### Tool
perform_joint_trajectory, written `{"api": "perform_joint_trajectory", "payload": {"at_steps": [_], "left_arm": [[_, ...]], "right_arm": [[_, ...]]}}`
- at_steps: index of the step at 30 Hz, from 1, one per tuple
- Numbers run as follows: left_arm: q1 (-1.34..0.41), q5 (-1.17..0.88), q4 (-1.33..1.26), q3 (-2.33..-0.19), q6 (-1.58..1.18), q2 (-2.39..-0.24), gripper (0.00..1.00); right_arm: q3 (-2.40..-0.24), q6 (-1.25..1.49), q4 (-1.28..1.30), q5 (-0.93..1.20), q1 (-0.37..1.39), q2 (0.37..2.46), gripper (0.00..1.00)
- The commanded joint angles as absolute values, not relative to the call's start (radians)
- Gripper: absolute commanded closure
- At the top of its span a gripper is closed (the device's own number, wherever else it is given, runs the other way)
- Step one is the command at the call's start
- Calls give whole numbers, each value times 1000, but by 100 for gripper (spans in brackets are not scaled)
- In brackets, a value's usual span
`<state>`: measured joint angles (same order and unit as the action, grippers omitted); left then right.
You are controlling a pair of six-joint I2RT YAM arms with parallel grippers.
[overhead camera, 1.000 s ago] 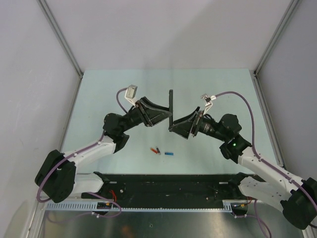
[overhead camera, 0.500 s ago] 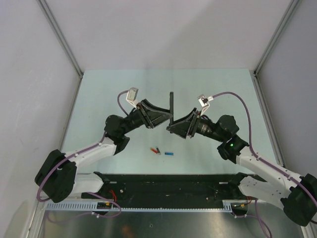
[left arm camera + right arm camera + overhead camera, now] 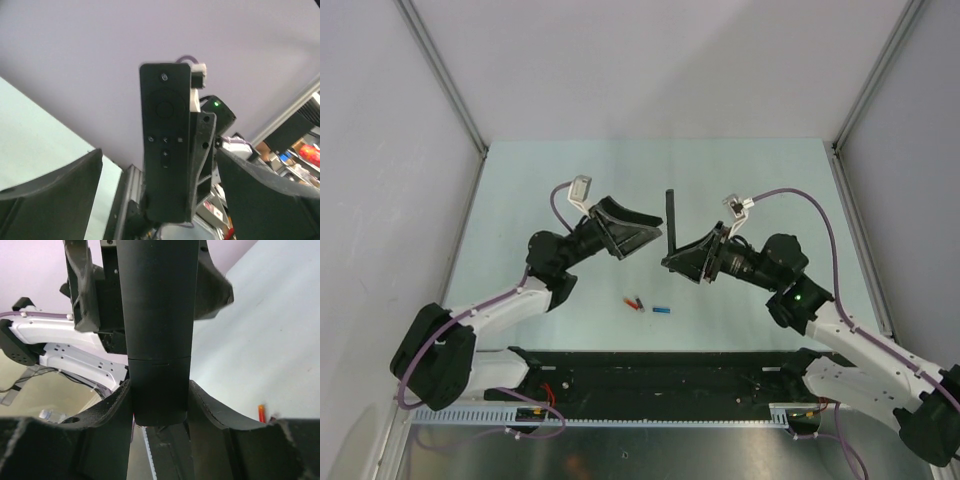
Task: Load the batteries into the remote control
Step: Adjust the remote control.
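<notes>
My right hand [image 3: 672, 262] is clamped on the bottom end of the remote control [image 3: 669, 222], holding it upright above the table [image 3: 570, 170]. My left hand [image 3: 642, 240] is spread wide, touching nothing. Risk: a pinch that low could let it tip or slide out. The batteries [image 3: 662, 310] lie loose on the table below and may roll if hit.

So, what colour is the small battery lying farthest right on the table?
Bright blue; the slim cylindrical battery shows best in the top external view.
</notes>
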<state>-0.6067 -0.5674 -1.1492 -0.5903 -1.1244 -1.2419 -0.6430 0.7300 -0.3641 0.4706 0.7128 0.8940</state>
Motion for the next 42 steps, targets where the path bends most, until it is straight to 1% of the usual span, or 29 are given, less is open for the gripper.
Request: {"api": "perform_joint_trajectory", "payload": {"at_steps": [1,3,5,6,7,10,13,15,19,26,29,30,32,33,38,39,41,42], "left_arm": [[-543,-623,-1195,-580,-1144,-1209,0],[-532,-646,-1165,-595,-1120,-1195,0],[-538,-652,-979,-627,-1025,-1168,0],[-554,-640,-903,-661,-981,-1152,0],[-563,-617,-767,-672,-898,-1137,0],[-598,-520,-600,-699,-786,-1071,0],[-633,-434,-500,-719,-738,-1046,0],[-656,-396,-483,-724,-729,-1048,0],[-712,-336,-396,-761,-675,-1086,1],[-750,-252,-311,-782,-658,-1143,9],[-756,-264,-313,-785,-661,-1160,18],[-761,-264,-313,-795,-661,-1164,26],[-770,-259,-313,-801,-658,-1169,36],[-773,-256,-313,-805,-658,-1172,43],[-779,-245,-313,-822,-653,-1175,44],[-779,-245,-313,-824,-650,-1178,50],[-781,-247,-313,-824,-649,-1180,59],[-782,-248,-313,-822,-649,-1180,68]], "right_arm": [[-747,603,-177,378,741,836,64],[-779,536,-47,298,755,838,65],[-828,480,82,241,779,857,66],[-837,466,112,180,788,864,66],[-845,456,136,151,798,871,66],[-861,440,210,57,831,885,66],[-862,440,227,-26,870,908,66],[-865,440,227,-61,900,928,66],[-868,445,212,-83,936,950,66],[-885,440,204,-100,963,966,66],[-888,440,198,-101,976,969,66],[-887,442,199,-107,979,971,66],[-888,439,193,-113,988,976,66],[-888,437,195,-115,989,977,66],[-891,430,201,-133,1006,985,66],[-890,428,207,-138,1008,985,66],[-891,428,210,-144,1011,982,65],[-890,429,213,-149,1012,982,64]]}}
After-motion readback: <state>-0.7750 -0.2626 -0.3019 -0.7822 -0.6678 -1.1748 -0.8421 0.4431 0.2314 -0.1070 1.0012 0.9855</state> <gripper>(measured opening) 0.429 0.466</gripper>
